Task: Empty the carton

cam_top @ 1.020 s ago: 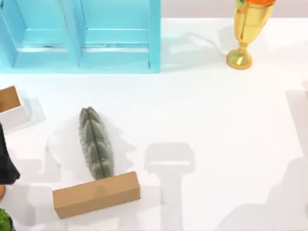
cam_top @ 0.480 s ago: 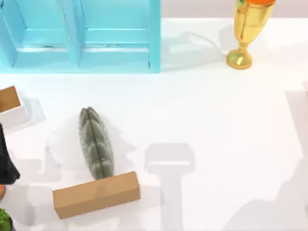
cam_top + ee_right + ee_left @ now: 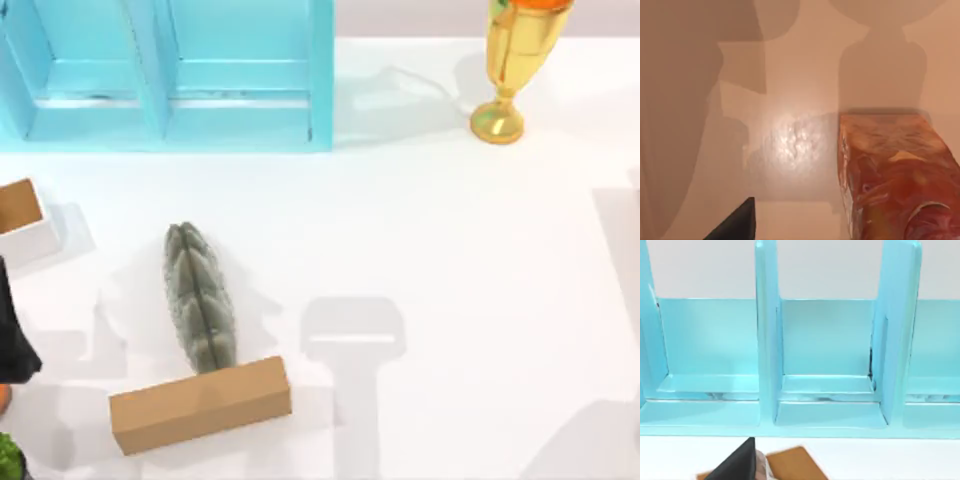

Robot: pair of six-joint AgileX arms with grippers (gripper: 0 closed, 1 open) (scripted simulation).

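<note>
Looking down from above, we take the long tan block (image 3: pixel 200 404) as our landmark. It lies flat on the white table (image 3: pixel 450 260), slightly skewed. Touching its upper long side, a grey-green ridged object (image 3: pixel 200 297) stretches away from it toward the back.

Left of the block, at the table's left edge, a dark part of our left arm (image 3: pixel 12 335) shows; we cannot tell how its jaws stand. Farther back on that side sits a small white box with a brown top (image 3: pixel 22 215), well apart from the block.

Beyond the block at the rear stands the light-blue shelf unit (image 3: pixel 170 75); the left wrist view faces its open compartments (image 3: pixel 825 340). Far right of the block at the back, a gold trophy (image 3: pixel 510 70) stands upright.

The right wrist view shows the carton (image 3: pixel 895 175), reddish-brown and glossy, close beside the right gripper's dark fingertip (image 3: pixel 737 222). We cannot tell whether those jaws grip it, nor where it lies relative to the block.
</note>
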